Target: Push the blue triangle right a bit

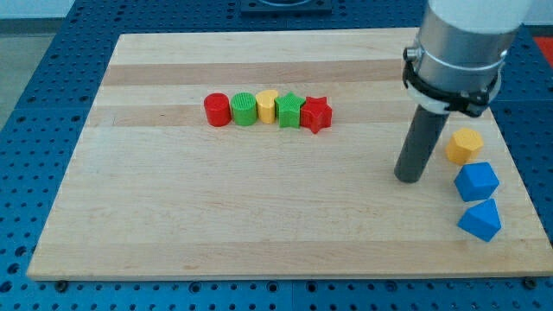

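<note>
No text, label, brand, number or sign can be read anywhere in the view. The wooden bench (pixel 259 225) shows only plain grain, the coloured blocks carry no markings, and the arm's grey housing is unlettered.
</note>
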